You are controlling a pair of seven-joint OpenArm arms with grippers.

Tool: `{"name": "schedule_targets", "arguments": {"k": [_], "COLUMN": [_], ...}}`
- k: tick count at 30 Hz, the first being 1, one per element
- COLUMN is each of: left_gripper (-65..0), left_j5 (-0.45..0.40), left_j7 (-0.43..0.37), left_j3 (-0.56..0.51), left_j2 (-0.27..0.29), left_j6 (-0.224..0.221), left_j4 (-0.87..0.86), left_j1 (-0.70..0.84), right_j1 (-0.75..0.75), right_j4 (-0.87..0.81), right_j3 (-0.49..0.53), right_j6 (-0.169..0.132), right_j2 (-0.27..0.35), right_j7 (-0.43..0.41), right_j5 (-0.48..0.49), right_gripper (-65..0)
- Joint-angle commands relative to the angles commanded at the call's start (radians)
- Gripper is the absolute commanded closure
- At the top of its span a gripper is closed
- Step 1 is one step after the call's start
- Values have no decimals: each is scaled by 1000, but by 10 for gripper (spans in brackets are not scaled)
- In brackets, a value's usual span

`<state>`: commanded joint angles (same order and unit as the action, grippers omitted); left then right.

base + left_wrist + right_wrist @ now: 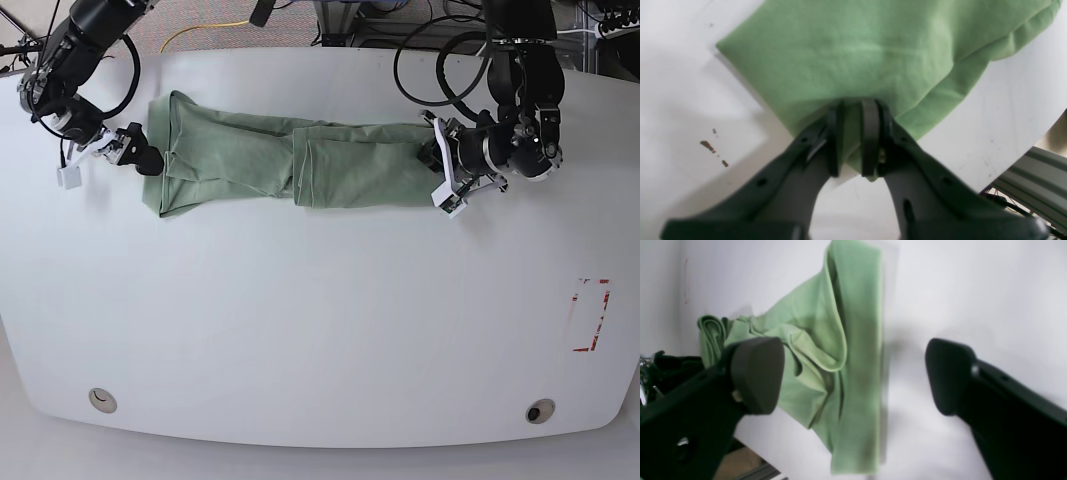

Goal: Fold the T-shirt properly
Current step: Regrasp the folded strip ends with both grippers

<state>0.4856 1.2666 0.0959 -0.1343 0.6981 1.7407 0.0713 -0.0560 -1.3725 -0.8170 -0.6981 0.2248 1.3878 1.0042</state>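
Two grippers at one sage-green T-shirt (pixel 365 172).
Shirt bunched lengthwise, folded; right gripper's (pixel 853 376) fingers spread, left's (pixel 851 140) closed on the fabric.

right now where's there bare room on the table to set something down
The widest bare patch of table runs from below the T-shirt to the near edge, bordered at its right by the red marks. It is crowded along the far side, where the shirt stretches between the left gripper and right gripper.

A robot workspace of some kind, shown by the white table (pixel 330 330) and cables (pixel 210 28).
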Motion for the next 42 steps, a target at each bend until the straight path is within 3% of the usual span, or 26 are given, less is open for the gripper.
{"name": "schedule_targets", "arguments": {"k": [9, 10, 13, 17, 22, 26, 29, 32, 42], "left_gripper": [-72, -72, -74, -75, -75, -75, -75, -75, -75], "left_j5": [0, 0, 0, 0, 0, 0, 0, 0, 0], "left_j7": [-2, -2, -2, -2, -2, -3, -3, -3, -43], "left_j3": [2, 2, -2, -5, -37, -86, -86, -87, -87], "left_j2": [0, 0, 0, 5, 32, 49, 72, 101, 167], "left_j6": [0, 0, 0, 0, 0, 0, 0, 0, 0], "left_j4": [-2, -2, -2, -2, -5, -52, -118, -189, -356], "left_j1": [-2, -2, -2, -2, -34, -46, -94, -115, -229], "right_j1": [-40, -40, -35, -11, -9, -15, -14, -6, 66], "right_j4": [-166, -166, -166, -169, -213, -308, -374, -453, -539], "right_j3": [121, 130, 143, 140, 118, 86, 92, 92, 144], "right_j6": [0, 0, 0, 0, 0, 0, 0, 0, 0], "right_j2": [-103, -104, -109, -110, -89, -71, -20, -9, 21], "right_j7": [-25, -34, -52, -54, -64, -61, -51, -8, 8], "right_j5": [-8, -9, -55, -157, -212, -213, -204, -198, 38], "right_gripper": [-650, -606, -376, -3, 0, 0, 0, 0, 0]}}
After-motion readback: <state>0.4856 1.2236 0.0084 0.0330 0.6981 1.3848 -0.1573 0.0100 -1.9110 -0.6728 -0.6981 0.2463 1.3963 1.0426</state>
